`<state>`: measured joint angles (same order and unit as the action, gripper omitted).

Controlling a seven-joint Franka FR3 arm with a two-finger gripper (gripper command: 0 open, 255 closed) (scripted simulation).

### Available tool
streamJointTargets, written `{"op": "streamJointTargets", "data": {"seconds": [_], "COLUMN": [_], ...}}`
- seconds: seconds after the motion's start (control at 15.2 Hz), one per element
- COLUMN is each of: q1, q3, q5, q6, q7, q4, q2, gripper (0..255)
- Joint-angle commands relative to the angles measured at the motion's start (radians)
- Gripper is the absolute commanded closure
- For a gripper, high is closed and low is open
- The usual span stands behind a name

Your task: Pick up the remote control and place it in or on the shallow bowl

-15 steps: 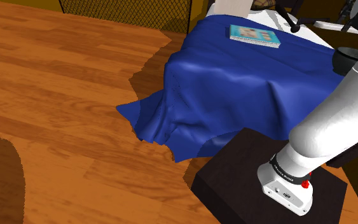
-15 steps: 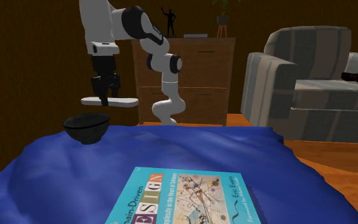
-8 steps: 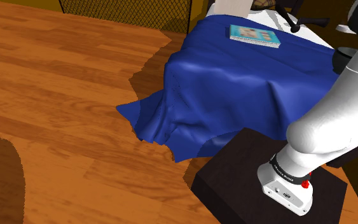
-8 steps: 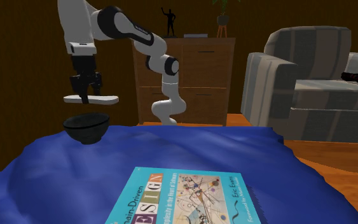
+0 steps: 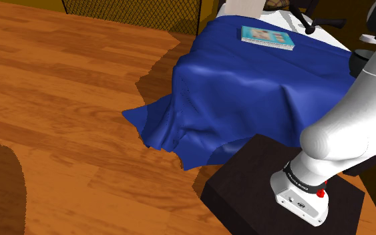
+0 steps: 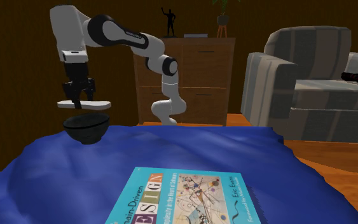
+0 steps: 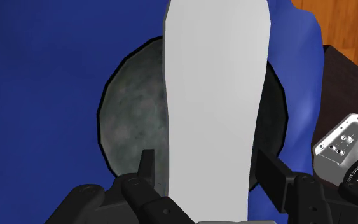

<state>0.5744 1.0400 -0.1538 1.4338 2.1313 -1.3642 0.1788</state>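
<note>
Looks like a home to me, living-room type. Evidence: grey striped upholstered armchair (image 6: 304, 70) w/ padded arms, and a brown wooden chest of drawers (image 6: 199, 76) against the wall. Small dark figurine (image 6: 170, 22) & potted plant (image 6: 222, 16) stand on top of it. Floor is warm orange-brown wood planks (image 5: 66, 100). The surface is draped w/ a rumpled blue cloth (image 5: 260, 87), and a teal paperback design book (image 6: 184, 194) lies on it. All domestic stuff.
</note>
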Motion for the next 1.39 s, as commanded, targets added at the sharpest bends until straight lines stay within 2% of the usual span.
{"op": "streamJointTargets", "data": {"seconds": [0.0, 0.46, 0.99, 1.06, 1.32], "q1": [-0.019, -0.060, -0.060, -0.060, -0.060], "q3": [0.000, -0.005, -0.005, -0.005, -0.005], "q5": [0.019, 0.065, 0.065, 0.065, 0.065], "q6": [0.036, 0.149, 0.149, 0.149, 0.149], "q7": [-0.010, -0.039, -0.039, -0.039, -0.039], "q4": [-0.047, -0.189, -0.189, -0.189, -0.189], "q2": [-0.021, -0.075, -0.075, -0.075, -0.075], "gripper": [255, 255, 255, 0, 0]}}
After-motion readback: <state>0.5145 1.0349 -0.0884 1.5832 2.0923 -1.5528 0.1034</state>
